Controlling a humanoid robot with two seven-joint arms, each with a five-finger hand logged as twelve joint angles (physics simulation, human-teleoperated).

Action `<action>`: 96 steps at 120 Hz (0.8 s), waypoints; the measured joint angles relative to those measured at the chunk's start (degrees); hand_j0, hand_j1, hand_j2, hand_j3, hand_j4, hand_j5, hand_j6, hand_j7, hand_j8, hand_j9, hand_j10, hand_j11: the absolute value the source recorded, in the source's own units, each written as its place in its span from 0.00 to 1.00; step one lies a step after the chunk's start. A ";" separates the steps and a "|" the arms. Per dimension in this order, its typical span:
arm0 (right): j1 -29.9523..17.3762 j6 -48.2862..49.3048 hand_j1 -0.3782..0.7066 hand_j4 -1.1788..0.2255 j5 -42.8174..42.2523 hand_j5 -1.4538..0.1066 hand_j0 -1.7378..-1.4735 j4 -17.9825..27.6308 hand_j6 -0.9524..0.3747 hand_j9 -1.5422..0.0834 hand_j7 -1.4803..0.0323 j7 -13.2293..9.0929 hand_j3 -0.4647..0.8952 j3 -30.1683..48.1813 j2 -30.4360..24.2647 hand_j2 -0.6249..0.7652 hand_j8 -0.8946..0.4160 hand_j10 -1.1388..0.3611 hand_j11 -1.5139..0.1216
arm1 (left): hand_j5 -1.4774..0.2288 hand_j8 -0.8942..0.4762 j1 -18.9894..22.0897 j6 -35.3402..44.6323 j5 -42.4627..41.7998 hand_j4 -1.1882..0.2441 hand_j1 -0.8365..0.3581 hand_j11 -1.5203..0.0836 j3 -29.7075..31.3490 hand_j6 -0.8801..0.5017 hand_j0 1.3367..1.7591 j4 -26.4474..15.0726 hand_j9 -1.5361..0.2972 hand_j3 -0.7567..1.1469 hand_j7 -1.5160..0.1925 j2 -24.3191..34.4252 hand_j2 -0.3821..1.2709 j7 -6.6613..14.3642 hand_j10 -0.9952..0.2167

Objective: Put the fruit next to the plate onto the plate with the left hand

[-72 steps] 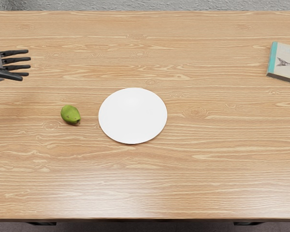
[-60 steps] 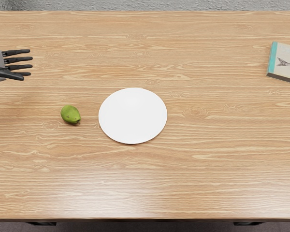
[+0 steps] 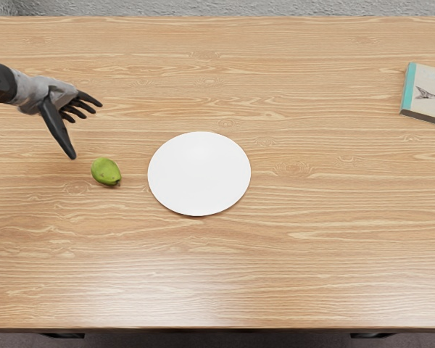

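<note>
The left hand (image 3: 56, 100) enters from the left edge, over the far-left part of the wooden table (image 3: 275, 275). Its fingers (image 3: 85, 104) are spread and relaxed and grasp nothing; one dark digit angles down toward the near side. The green fruit (image 3: 106, 172) lies on the table, nearer than the hand and slightly to its right, apart from it. It sits just left of the white plate (image 3: 199, 174), not touching the rim. A book (image 3: 426, 93) lies at the far-right edge.
</note>
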 joint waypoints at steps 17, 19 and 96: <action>0.00 0.00 0.03 0.84 0.00 0.93 0.30 0.00 0.72 0.95 0.98 0.00 0.34 0.00 0.00 0.45 0.68 0.76 0.93 | 0.80 0.58 4.26 2.21 13.98 0.76 0.90 0.87 0.03 0.57 0.76 -12.97 0.77 0.40 0.82 0.26 0.24 0.75 0.74; 0.00 0.00 0.03 0.84 0.00 0.93 0.30 0.00 0.72 0.95 0.98 0.00 0.34 0.00 0.00 0.45 0.68 0.76 0.93 | 0.80 0.58 4.87 3.40 15.49 0.76 0.90 0.87 0.02 0.57 0.76 -14.09 0.77 0.40 0.82 0.18 0.24 0.86 0.74; 0.08 0.00 0.03 0.84 0.00 0.93 0.30 0.00 0.72 0.95 0.98 0.00 0.34 0.00 0.00 0.45 0.68 0.76 0.93 | 0.78 0.57 13.53 31.68 28.17 0.75 0.88 0.86 4.48 0.55 0.76 -20.47 0.76 0.40 0.80 -4.25 0.25 1.41 0.73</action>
